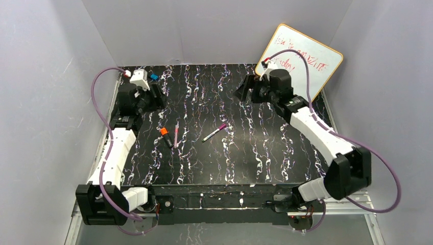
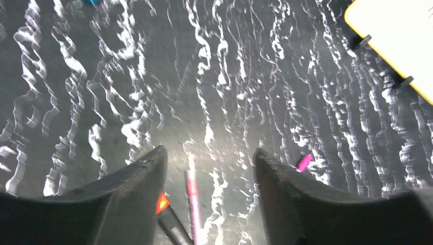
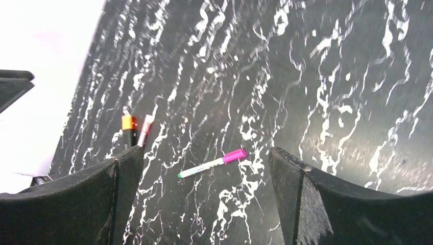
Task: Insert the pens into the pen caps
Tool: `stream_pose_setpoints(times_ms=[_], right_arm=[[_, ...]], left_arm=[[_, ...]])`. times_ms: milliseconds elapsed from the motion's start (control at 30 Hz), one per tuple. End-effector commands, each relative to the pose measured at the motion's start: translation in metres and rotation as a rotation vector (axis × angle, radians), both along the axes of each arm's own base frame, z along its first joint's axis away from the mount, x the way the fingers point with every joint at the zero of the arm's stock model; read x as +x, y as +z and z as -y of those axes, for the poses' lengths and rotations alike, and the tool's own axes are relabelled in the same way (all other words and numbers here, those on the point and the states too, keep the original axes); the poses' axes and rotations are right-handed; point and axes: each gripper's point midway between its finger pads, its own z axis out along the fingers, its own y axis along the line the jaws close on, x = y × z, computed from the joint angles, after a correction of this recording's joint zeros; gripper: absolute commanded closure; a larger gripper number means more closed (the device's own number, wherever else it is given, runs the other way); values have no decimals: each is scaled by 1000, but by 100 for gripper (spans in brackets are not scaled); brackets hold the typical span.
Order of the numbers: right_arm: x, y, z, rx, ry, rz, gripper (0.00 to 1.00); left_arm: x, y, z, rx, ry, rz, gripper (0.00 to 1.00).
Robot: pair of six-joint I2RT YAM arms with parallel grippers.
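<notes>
Three pens lie mid-table. A short thick black pen (image 1: 167, 139) carries an orange cap (image 1: 163, 131). A thin pink pen (image 1: 176, 137) lies right beside it, its pale pink cap (image 3: 147, 124) on its end. A thin white pen (image 1: 210, 135) has a magenta cap (image 1: 221, 126) on its end. My left gripper (image 1: 157, 98) is open and empty above the back left, and its view shows the orange cap (image 2: 162, 203), pink pen (image 2: 193, 201) and magenta cap (image 2: 305, 162). My right gripper (image 1: 245, 90) is open and empty at the back, looking down on the white pen (image 3: 204, 167).
A black marker with a blue end (image 1: 153, 77) lies at the back left corner. A whiteboard with a yellow rim (image 1: 301, 58) leans at the back right, also seen in the left wrist view (image 2: 398, 35). Grey walls close in three sides.
</notes>
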Motion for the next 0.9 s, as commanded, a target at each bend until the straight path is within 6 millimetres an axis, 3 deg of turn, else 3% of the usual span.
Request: stream_pose_setpoints(times_ms=[0,33,67,267,400,767,867], right_arm=[[-8,34,10,-56,35,140,2],[-13,36,16,-63,20,155,2],[-18,37,22,-66,5,171,2],[-56,58,52,18,-70,397,1],[-54,52,74,-39,-181,365,1],[-63,70,81,-64,-173,411,3],[-65,83,85,-43,-190,472,3]], left_arm=[[-1,46,-20,108,54,208,18],[-3,47,-23,119,63,231,4],[-7,44,-26,129,77,248,2],[-27,42,-31,147,98,320,2],[-31,43,-29,152,86,320,2],[-25,71,-23,135,61,342,2],[-25,72,-21,141,42,335,2]])
